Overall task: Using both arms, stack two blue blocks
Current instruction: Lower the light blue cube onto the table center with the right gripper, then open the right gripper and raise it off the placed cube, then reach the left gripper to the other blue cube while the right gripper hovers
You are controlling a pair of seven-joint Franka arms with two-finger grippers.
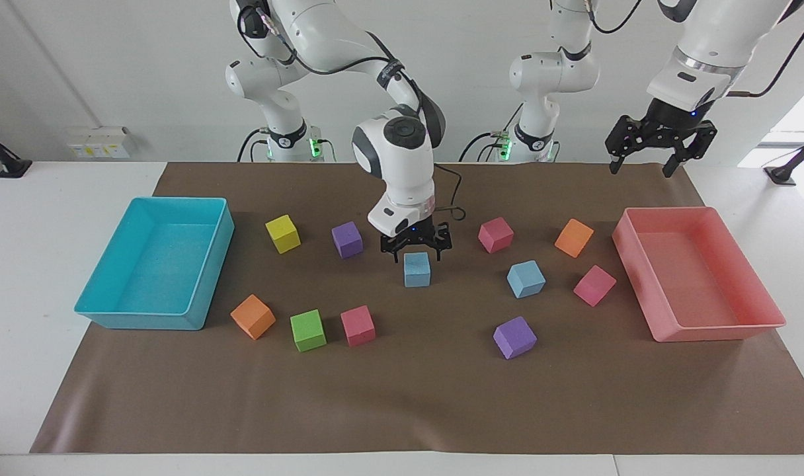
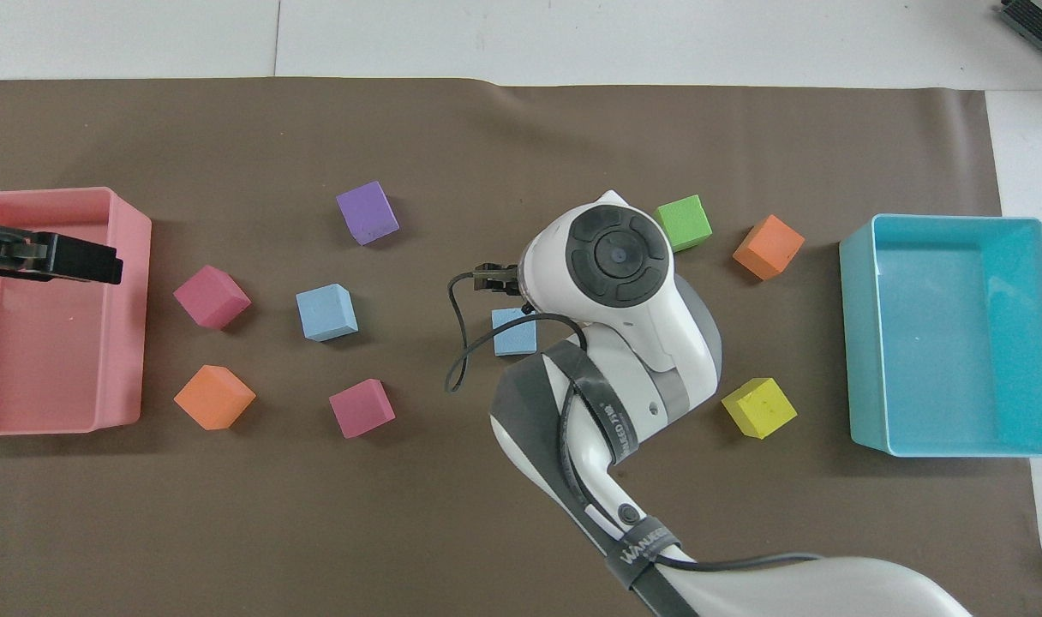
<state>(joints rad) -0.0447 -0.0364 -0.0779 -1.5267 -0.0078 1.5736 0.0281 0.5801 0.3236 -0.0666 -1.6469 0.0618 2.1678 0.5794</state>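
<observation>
One blue block (image 1: 416, 269) stands alone on the brown mat mid-table; it shows partly in the overhead view (image 2: 512, 334). My right gripper (image 1: 416, 250) hangs open just above it, fingers spread to either side and clear of it. In the overhead view the right wrist covers this gripper. The second blue block (image 1: 525, 278) lies on the mat toward the left arm's end, also seen from overhead (image 2: 326, 312). My left gripper (image 1: 660, 147) waits open and empty, raised over the pink tray's end (image 2: 50, 257).
A turquoise tray (image 1: 144, 321) stands at the right arm's end, a pink tray (image 1: 713, 328) at the left arm's end. Purple (image 1: 347, 238), pink (image 1: 495, 234), orange (image 1: 574, 237), yellow (image 1: 283, 233) and green (image 1: 308, 330) cubes lie scattered on the mat.
</observation>
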